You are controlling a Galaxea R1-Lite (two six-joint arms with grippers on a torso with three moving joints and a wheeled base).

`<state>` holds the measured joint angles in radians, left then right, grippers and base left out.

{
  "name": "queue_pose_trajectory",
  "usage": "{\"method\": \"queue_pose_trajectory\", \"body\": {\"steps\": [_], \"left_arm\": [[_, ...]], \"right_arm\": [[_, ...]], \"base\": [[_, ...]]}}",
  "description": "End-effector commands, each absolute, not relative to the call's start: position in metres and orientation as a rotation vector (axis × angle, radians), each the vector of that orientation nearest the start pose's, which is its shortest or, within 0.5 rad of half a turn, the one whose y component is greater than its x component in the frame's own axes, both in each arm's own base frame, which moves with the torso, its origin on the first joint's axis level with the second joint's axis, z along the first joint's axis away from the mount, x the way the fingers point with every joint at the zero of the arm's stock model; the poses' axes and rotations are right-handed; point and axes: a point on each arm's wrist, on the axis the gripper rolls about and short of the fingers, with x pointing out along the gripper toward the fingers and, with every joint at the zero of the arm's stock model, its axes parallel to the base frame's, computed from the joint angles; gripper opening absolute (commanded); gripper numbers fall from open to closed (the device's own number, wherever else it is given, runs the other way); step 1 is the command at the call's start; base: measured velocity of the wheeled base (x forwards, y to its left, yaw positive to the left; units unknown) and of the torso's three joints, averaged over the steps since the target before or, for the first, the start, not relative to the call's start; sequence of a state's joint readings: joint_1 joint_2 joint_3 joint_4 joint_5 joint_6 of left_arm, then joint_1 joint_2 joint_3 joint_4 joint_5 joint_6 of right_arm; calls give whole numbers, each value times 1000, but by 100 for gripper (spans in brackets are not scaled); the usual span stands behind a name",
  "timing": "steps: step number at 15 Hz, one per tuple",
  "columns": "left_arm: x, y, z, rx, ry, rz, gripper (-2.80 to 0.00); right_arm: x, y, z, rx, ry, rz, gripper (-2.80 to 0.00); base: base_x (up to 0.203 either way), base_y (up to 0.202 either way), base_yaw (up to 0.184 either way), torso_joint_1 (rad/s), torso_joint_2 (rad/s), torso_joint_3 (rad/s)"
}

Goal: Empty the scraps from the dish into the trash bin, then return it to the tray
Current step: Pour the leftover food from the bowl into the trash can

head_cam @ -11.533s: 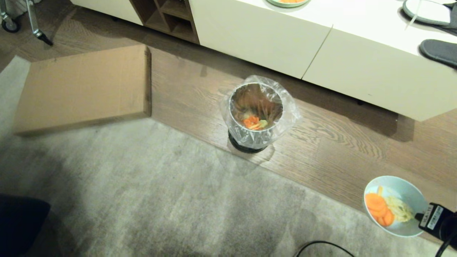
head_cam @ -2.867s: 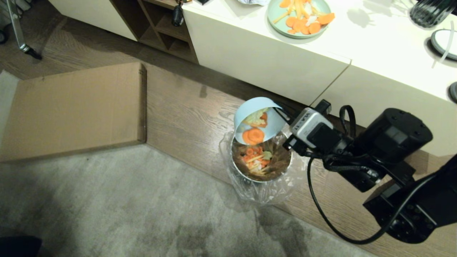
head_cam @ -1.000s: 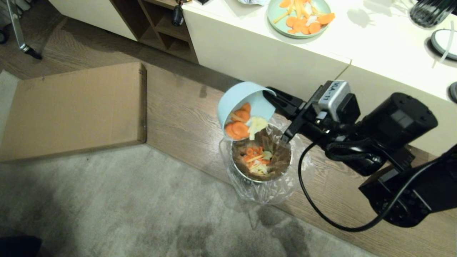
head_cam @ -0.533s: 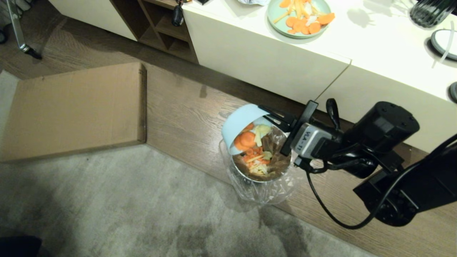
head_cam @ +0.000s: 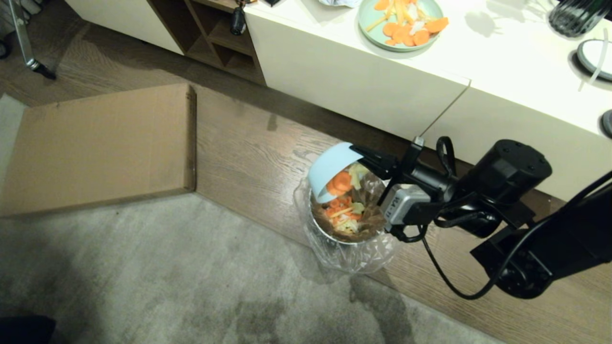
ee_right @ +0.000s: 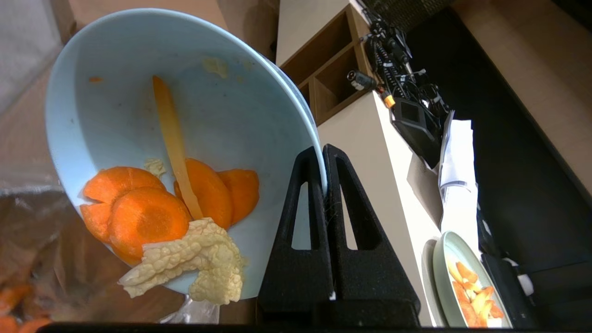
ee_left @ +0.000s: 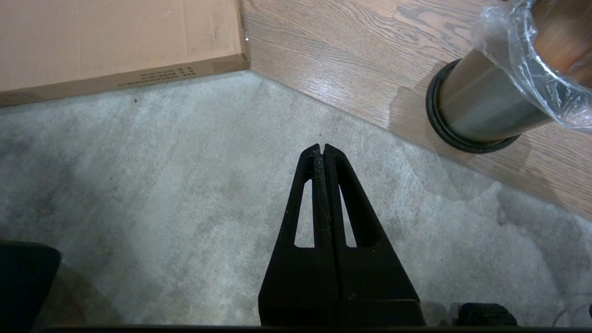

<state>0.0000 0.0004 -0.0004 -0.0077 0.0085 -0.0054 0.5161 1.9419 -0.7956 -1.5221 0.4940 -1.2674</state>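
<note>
Down by the floor, the left gripper (ee_left: 321, 149) hangs over the grey carpet (ee_left: 162, 194), its two black fingers (ee_left: 307, 185) pressed flat together, nothing between them, a few wisps of lint caught along the seam. Off past its tip the carpet ends in a slanted edge and the wooden floor (ee_left: 351, 60) takes over. On those boards stands the trash bin (ee_left: 481, 111), shiny steel with a black base ring, its clear plastic liner (ee_left: 527, 60) crumpled over the rim; the bin is cut by the picture's edge. On the other side a flat cardboard box (ee_left: 115, 41) lies where carpet meets wood. The gripper is well apart from both.
</note>
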Motion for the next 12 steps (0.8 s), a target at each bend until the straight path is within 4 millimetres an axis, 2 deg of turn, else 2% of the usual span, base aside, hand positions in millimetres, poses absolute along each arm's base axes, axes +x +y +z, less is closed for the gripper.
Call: {"method": "queue_pose_trajectory", "body": {"steps": [1, 7, 10, 12], "left_arm": [[-23, 0, 76, -6, -8, 9, -280], [-23, 0, 76, -6, -8, 9, -280], [-23, 0, 76, -6, -9, 9, -280], [-23, 0, 76, -6, -9, 11, -280]], "right_arm": [[301, 178, 178, -1192, -985, 575, -280], [329, 187, 191, -1265, -1071, 424, -280], [331, 182, 193, -1284, -1021, 351, -280], [324, 181, 195, -1285, -1026, 356, -280]], "base": [[0, 0, 0, 0, 0, 0], [0, 0, 0, 0, 0, 0], [0, 0, 0, 0, 0, 0], [0, 0, 0, 0, 0, 0]]}}
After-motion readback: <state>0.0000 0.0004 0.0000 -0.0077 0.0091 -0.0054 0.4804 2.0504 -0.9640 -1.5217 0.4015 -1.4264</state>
